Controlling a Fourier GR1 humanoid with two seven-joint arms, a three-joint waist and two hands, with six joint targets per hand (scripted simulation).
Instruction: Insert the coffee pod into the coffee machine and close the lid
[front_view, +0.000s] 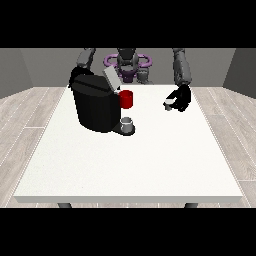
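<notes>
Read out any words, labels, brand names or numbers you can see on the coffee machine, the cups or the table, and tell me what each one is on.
None: no readable text shows anywhere.
The black coffee machine, its raised lid, the red cup, the grey cup and the white table all show plain surfaces with no lettering, numbers or signs.

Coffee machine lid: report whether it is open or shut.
Open. The lid of the coffee machine stands tilted up, off the machine's top, above the red holder.
</notes>
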